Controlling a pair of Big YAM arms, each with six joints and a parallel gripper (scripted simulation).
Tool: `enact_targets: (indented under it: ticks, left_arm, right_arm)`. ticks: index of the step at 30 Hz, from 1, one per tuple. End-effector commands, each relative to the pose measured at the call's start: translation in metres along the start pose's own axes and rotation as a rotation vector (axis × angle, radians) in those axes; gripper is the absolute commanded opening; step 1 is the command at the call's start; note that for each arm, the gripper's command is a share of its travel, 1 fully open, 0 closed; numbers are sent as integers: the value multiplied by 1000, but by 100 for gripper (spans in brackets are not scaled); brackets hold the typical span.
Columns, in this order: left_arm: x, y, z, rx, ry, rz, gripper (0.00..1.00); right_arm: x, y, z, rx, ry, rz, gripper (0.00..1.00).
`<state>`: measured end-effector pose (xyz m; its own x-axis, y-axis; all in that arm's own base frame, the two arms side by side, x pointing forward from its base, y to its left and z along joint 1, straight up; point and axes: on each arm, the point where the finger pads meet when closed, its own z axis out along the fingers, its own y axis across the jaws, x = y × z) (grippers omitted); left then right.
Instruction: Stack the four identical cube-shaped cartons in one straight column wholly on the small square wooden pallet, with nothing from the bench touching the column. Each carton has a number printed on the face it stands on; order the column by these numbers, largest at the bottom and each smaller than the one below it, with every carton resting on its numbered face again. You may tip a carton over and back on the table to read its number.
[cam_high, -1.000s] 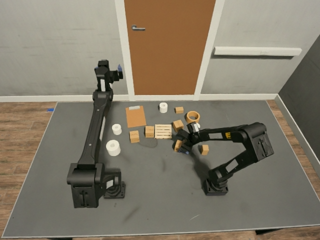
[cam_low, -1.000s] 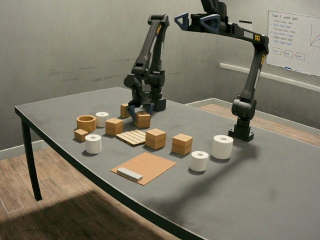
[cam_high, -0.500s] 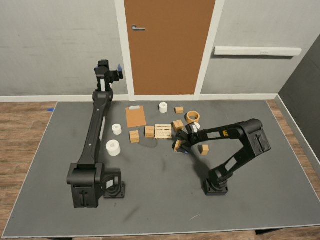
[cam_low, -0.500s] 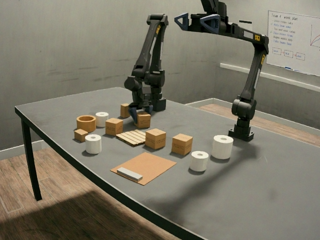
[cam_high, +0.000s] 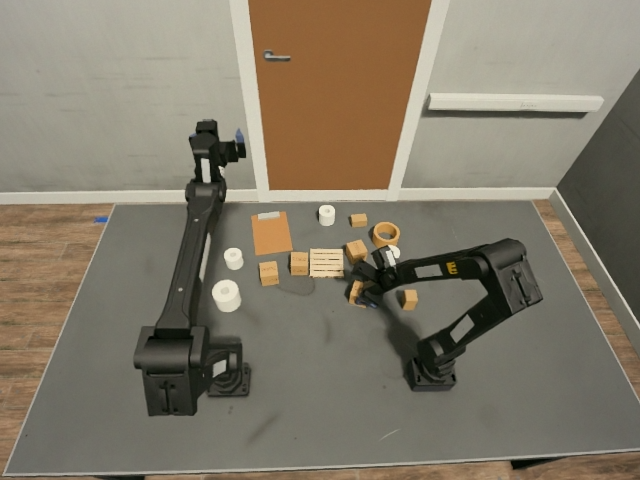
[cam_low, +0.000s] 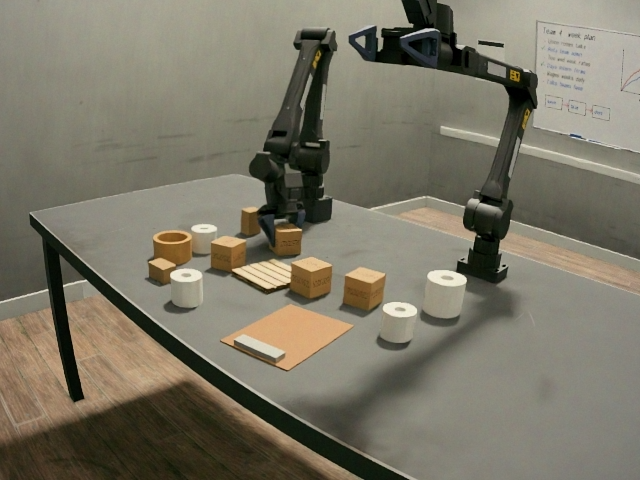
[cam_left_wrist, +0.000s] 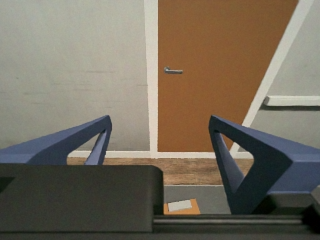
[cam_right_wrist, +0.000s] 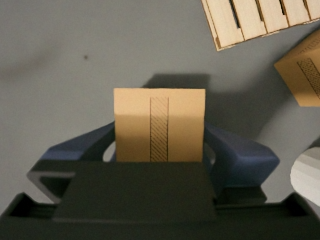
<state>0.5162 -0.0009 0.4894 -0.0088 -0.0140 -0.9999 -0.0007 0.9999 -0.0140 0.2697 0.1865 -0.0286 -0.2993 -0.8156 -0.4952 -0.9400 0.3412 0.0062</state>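
The bare wooden pallet (cam_high: 326, 263) (cam_low: 262, 275) (cam_right_wrist: 249, 24) lies mid-table. My right gripper (cam_right_wrist: 159, 120) points down and is shut on one carton (cam_high: 355, 293) (cam_low: 287, 243) (cam_right_wrist: 159, 107), a finger at each side. That carton is upright at table level; I cannot tell if it touches the table. A second carton (cam_high: 356, 251) (cam_low: 227, 255) (cam_right_wrist: 305, 75) stands turned near the pallet's corner. A third carton (cam_high: 299, 264) (cam_low: 310, 279) stands close beside the pallet, and a fourth carton (cam_high: 268, 274) (cam_low: 363, 290) beyond it. Their numbers are hidden. My left gripper (cam_low: 383, 42) (cam_left_wrist: 160, 120) is open and empty, high up.
Several white rolls (cam_high: 326, 217) (cam_low: 186, 289) stand around. An orange ring (cam_high: 386, 243) (cam_low: 172, 254) and a small box (cam_high: 358, 221) (cam_low: 162, 271) lie towards the back. A narrow box (cam_high: 409, 299) (cam_low: 250, 221) stands near the right arm's base. A clipboard (cam_high: 272, 235) (cam_low: 305, 333) lies flat.
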Motion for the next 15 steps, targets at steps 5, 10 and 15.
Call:
enact_targets:
  ticks: [5,10,15]
  left_arm:
    - [-9,0,2,1,-20,14,100]
    - [-9,0,2,1,-20,14,100]
    - [-9,0,2,1,-20,14,100]
  right_arm:
    - [-18,-10,-13,24,-24,-1,55]
    - [-32,-9,-39,25,-24,-3,55]
    - [-45,-5,-47,14,-20,13,55]
